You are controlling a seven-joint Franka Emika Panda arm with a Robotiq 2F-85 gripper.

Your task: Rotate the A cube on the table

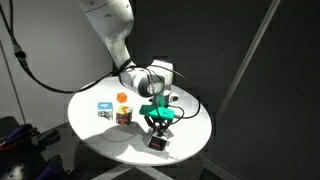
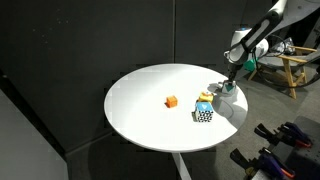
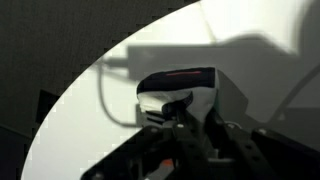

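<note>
The A cube (image 1: pixel 158 143), a small black-and-white block at lower centre, is between the gripper's fingers, clear of the table; grip closing.

Overhead light glares off the round white-topped table (image 2: pixel 150 105) against a black backdrop (image 2: pixel 80 40) in both exterior views; the wrist view is blurred, with heavy shadows.
</note>
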